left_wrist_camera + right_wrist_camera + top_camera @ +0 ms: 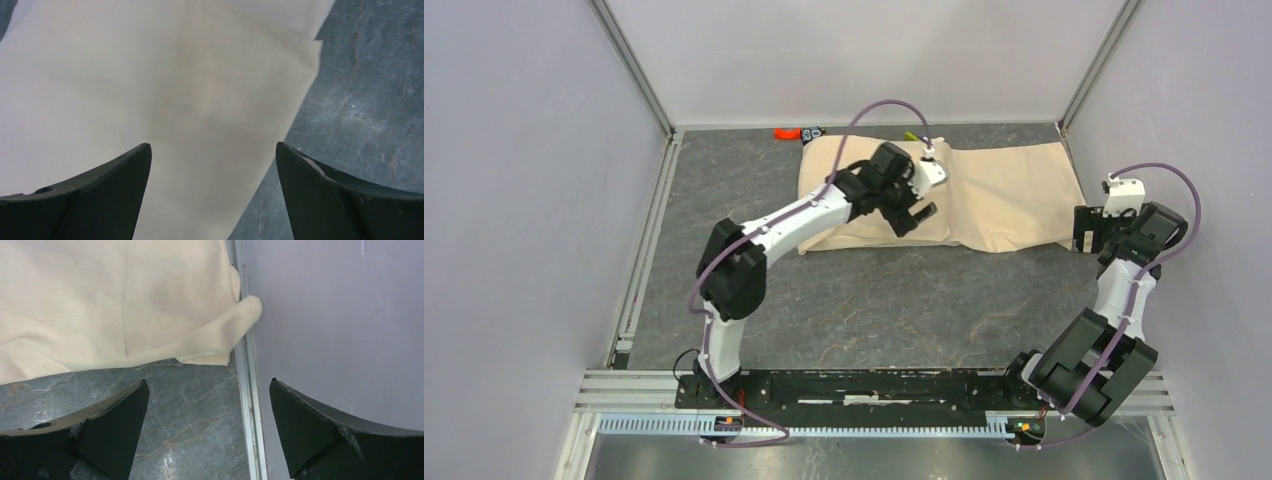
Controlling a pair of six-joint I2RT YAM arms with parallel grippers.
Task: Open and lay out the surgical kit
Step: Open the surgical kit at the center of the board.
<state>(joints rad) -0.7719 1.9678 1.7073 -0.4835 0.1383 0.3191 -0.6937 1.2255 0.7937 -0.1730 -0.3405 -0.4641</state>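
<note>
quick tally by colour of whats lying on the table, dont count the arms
beige: 1, the cloth wrap
orange: 1, a small piece at the far edge
black: 1, a small piece right beside the orange one
yellow-green: 1, a small sliver, too small to identify
total: 4
</note>
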